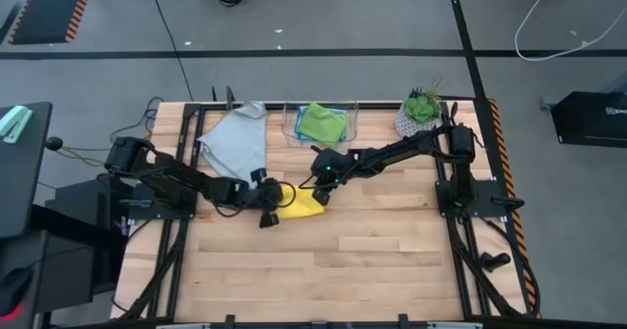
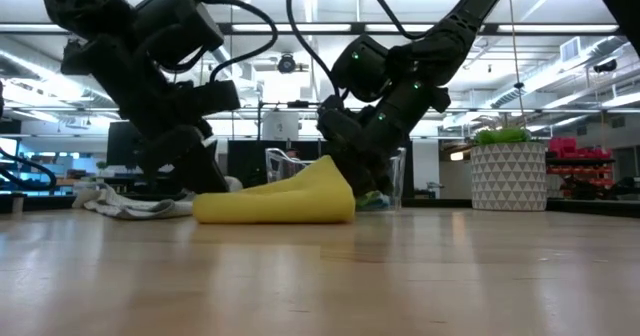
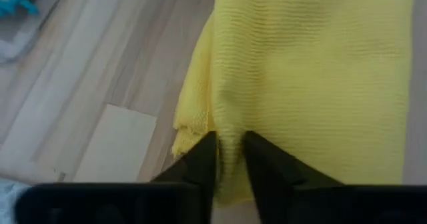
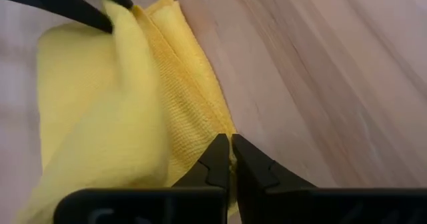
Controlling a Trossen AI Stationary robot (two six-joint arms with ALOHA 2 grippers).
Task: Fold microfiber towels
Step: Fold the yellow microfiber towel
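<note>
The yellow towel (image 1: pixel 300 205) lies bunched and partly folded on the middle of the wooden table, between my two grippers. My left gripper (image 3: pixel 230 147) stands at its left end, its fingers a narrow gap apart with cloth filling that gap. My right gripper (image 4: pixel 230 144) is shut at the towel's right end (image 1: pixel 320 192). The grey towel (image 1: pixel 238 139) lies spread at the far left. The green towel (image 1: pixel 322 121) rests on a light blue one in a clear bin. My left gripper has its two fingers a little open astride a raised fold of the yellow towel (image 3: pixel 230 127), slanting down from the table's left. The cloth rises in a ridge to these fingertips (image 4: pixel 119 11), and the rest lies on the table. My right gripper pinches the towel's layered edge (image 4: pixel 222 127) between its shut fingers, slanting down from the table's far right. That end stands a little raised (image 2: pixel 335 171). The remainder of the towel rests on the table.
A clear bin (image 1: pixel 294 123) stands at the far edge. A potted plant (image 1: pixel 419 114) in a white patterned pot is at the far right. Bare wood (image 1: pixel 333 260) stretches across the near half of the table.
</note>
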